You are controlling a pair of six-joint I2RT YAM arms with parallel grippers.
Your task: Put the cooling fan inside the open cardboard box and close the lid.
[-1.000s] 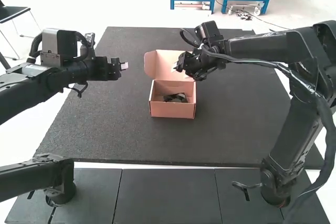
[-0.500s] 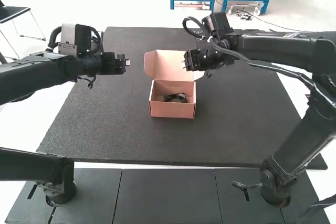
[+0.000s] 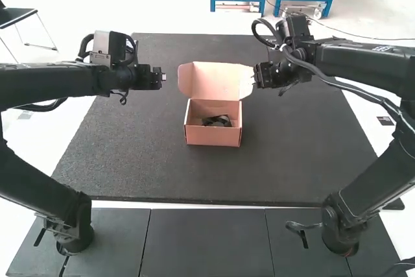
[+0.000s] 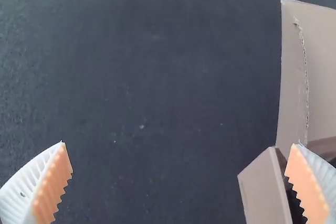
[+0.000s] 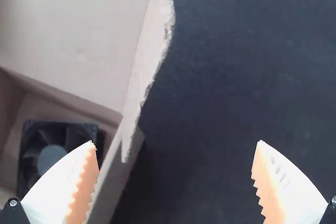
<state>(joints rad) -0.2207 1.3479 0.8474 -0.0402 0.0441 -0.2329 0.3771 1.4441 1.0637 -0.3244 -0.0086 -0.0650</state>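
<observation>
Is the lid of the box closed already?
No, the lid stands upright at the back of the cardboard box, and the black cooling fan shows inside it.

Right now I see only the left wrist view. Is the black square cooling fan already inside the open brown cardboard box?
Observer: Yes. The black cooling fan lies on the floor of the brown cardboard box.
Operator: And the lid, is it closed?
Observer: No, the lid stands upright at the box's far side.
Operator: Where is the right gripper?
Observer: The right gripper is open, close beside the lid's right edge.
</observation>
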